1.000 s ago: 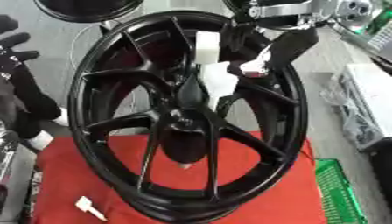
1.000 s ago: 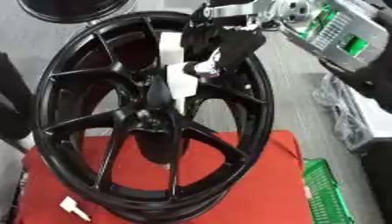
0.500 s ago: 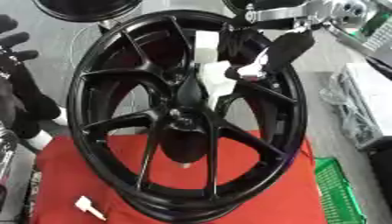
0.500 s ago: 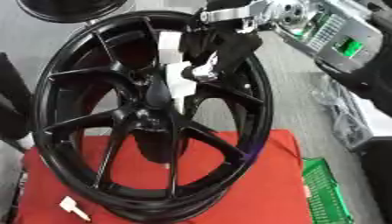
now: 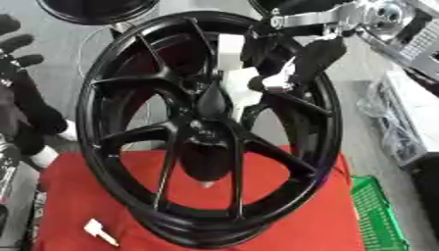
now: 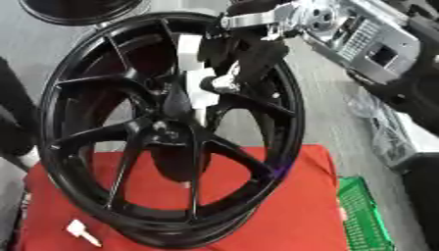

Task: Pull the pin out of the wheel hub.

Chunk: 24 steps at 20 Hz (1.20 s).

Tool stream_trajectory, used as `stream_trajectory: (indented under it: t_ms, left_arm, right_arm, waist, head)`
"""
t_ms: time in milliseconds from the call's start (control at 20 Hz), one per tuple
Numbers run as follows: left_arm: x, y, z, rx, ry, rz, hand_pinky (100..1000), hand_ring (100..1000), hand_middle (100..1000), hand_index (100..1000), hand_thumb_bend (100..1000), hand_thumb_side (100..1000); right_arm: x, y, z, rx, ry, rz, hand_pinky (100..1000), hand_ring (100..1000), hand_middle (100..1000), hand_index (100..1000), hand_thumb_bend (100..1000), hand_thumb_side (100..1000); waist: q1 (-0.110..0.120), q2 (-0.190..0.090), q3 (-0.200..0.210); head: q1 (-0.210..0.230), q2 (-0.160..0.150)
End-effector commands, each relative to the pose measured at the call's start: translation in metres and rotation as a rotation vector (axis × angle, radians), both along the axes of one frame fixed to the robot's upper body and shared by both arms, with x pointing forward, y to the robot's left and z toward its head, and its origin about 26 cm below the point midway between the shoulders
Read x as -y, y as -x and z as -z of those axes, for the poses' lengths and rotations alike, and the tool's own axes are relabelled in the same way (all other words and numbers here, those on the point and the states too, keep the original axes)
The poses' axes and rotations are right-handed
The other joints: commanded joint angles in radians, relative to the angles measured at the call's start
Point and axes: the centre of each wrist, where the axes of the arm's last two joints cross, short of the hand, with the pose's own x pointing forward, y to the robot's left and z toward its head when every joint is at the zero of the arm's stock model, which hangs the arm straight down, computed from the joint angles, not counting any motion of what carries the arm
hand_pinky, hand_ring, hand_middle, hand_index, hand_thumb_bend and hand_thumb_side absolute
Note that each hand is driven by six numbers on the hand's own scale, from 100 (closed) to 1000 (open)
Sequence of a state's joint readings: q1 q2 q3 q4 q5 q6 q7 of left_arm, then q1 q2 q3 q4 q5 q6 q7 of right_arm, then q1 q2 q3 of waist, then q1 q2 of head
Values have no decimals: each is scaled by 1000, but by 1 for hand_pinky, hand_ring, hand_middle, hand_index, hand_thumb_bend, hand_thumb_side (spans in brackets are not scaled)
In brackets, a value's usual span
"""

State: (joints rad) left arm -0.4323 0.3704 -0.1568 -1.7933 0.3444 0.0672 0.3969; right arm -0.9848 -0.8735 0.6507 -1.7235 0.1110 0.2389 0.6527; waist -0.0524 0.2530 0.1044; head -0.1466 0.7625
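Wheel hub (image 5: pixel 206 142): black multi-spoke alloy rim, lying on a red cloth (image 5: pixel 326 215), face up. Judged heavy and rigid; it could rock on the cloth if I pull off-axis.

Pin (image 5: pixel 233 83): white, blocky, elongated piece poking out between the upper spokes, just above the centre boss. Looks like hard plastic; judged light, stiff, smooth-sided, so it could slip.

Where to hold: on the free white end, thumb and fingers on opposite flat sides, pulling straight along its length.

My right hand (image 5: pixel 300 63): reaching in from upper right, fingers curled about the white pin. Whether contact is on both sides is partly hidden by a spoke.

My left hand (image 5: pixel 17 54): at the left edge beside the rim, fingers spread, holding nothing.

Other: small white piece (image 5: pixel 99 231) lying loose on the cloth by the rim's lower left; green basket (image 5: pixel 377 215) at right.

Status: pin not yet out, by my reading.
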Motion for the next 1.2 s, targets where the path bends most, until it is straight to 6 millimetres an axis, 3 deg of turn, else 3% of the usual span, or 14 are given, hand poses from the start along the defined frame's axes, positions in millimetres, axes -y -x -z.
stream_trajectory:
  t_ms: [50, 1200]
  left_arm:
    - [-1, 0, -8, 26, -12, 8, 649, 730, 703, 715, 265, 810]
    - [1, 0, -10, 27, -11, 20, 649, 731, 704, 715, 267, 811]
  right_arm:
    - [2, 1, -7, 24, 9, 3, 842, 769, 652, 797, 309, 510]
    - [-1, -4, 7, -26, 69, -15, 841, 760, 656, 792, 333, 514]
  waist:
    - [2, -30, 1]
    - [2, -27, 10]
  head:
    - [-5, 3]
    - [-16, 1]
